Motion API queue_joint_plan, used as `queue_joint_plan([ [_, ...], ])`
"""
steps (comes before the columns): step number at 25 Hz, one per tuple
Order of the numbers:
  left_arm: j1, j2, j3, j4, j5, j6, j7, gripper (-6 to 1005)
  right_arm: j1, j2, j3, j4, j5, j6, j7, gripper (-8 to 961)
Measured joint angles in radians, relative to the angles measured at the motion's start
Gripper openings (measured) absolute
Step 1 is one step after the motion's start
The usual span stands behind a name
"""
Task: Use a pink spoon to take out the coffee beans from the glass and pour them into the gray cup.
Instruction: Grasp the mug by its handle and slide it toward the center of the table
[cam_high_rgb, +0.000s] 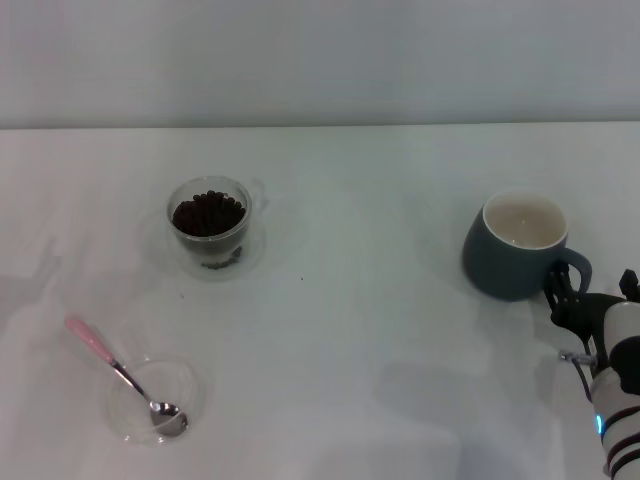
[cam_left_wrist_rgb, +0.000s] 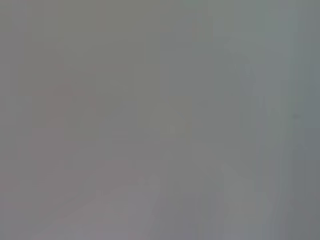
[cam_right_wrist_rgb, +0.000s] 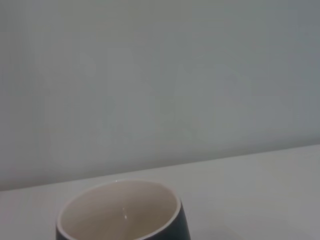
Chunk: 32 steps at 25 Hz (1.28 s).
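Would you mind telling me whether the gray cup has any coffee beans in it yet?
Empty. The gray cup shows only a bare cream inside in the head and right wrist views; the coffee beans sit in the glass.

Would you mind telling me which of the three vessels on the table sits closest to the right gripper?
The gray cup: its handle nearly meets the right gripper, while the glass and clear dish sit far across the table.
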Motion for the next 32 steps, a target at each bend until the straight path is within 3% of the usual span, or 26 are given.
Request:
queue_joint_plan([
  [11,0.008,0.002,0.000,0.012,-0.042,0.010,-0.012,876,0.043,0.000,0.043,-0.072,-0.011,0.059,0.001,807],
  [16,0.016,-0.003,0.000,0.015,-0.053,0.004,-0.012,876,0.052,0.000,0.089,-0.121,-0.011,0.137,0.002,716],
  [27,0.038,-0.012,0.000,0.026,-0.082,-0.003,-0.012,877,0.094,0.000,0.116,-0.182,-0.011,0.157,0.003,719],
  [32,0.042,-0.014,0.000,0.026,-0.097,-0.004,-0.012,877,0.116,0.000,0.116,-0.215,-0.011,0.203,0.005,666],
])
